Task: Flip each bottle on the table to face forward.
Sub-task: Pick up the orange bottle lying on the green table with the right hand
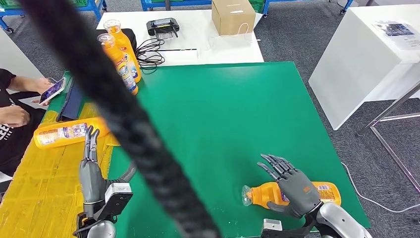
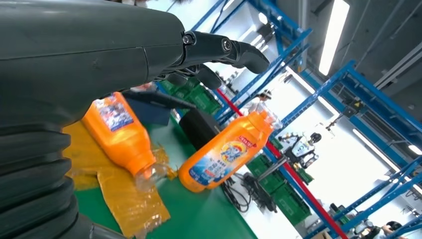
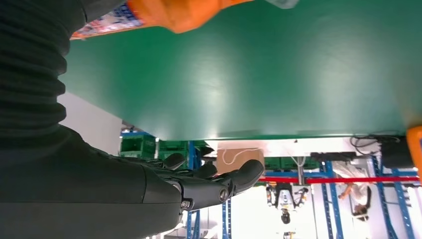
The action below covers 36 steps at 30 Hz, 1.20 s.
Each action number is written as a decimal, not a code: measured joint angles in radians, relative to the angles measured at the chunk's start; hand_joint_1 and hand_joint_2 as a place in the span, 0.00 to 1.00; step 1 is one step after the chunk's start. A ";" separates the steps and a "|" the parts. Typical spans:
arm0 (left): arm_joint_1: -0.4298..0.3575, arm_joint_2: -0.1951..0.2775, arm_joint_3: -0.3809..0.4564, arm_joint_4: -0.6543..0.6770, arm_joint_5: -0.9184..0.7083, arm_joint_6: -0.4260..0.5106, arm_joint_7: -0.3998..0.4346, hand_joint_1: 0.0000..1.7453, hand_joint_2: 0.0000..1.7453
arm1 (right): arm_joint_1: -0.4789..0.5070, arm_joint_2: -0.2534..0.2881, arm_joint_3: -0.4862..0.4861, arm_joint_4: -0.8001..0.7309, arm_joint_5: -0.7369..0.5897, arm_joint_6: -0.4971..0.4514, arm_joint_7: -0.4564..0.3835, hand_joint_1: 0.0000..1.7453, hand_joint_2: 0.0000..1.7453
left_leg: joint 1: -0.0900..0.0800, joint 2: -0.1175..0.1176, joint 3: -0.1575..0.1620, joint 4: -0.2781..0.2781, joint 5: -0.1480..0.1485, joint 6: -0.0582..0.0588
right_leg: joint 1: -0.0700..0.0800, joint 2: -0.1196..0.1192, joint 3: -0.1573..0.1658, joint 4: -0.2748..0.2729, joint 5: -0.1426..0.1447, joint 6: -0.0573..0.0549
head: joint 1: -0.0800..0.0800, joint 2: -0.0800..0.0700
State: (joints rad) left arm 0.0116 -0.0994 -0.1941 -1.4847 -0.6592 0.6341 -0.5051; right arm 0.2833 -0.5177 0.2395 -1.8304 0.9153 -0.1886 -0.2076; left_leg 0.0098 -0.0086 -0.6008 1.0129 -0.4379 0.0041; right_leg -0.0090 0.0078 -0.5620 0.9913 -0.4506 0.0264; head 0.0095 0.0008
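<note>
Two orange bottles (image 1: 123,63) stand upright at the back left of the green table (image 1: 223,114); one upright bottle (image 2: 224,154) appears in the left wrist view too. A third bottle (image 1: 69,133) (image 2: 122,134) lies on its side on the yellow sheet at the left. My left hand (image 1: 90,166) is open, its straight fingers (image 1: 91,139) reaching the side of that bottle. A fourth bottle (image 1: 267,193) (image 3: 174,12) lies near the front right, cap to the left. My right hand (image 1: 293,184) hovers over it, fingers spread, holding nothing.
A thick black cable (image 1: 124,119) crosses the head view diagonally. A person (image 1: 12,116) at the left holds a phone (image 1: 52,90). Behind the green table, a white table (image 1: 198,44) carries a cardboard box (image 1: 233,16), a black device (image 1: 162,26) and cables. Another white table (image 1: 366,59) stands at right.
</note>
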 joint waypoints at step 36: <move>-0.048 -0.019 -0.017 0.068 0.107 -0.039 -0.048 0.00 1.00 | 0.018 -0.139 -0.179 0.132 -0.088 0.187 0.069 0.00 1.00 | 0.000 0.000 0.006 0.000 0.000 0.000 | 0.001 0.000 0.006 0.000 0.000 0.000 | 0.000 0.000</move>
State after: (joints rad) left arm -0.0364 -0.1184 -0.2114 -1.4163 -0.5520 0.5950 -0.5532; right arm 0.3017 -0.6563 0.0602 -1.6983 0.8276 -0.0014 -0.1385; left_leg 0.0096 -0.0088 -0.5948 1.0130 -0.4380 0.0044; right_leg -0.0083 0.0077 -0.5565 0.9909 -0.4505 0.0266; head 0.0094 0.0008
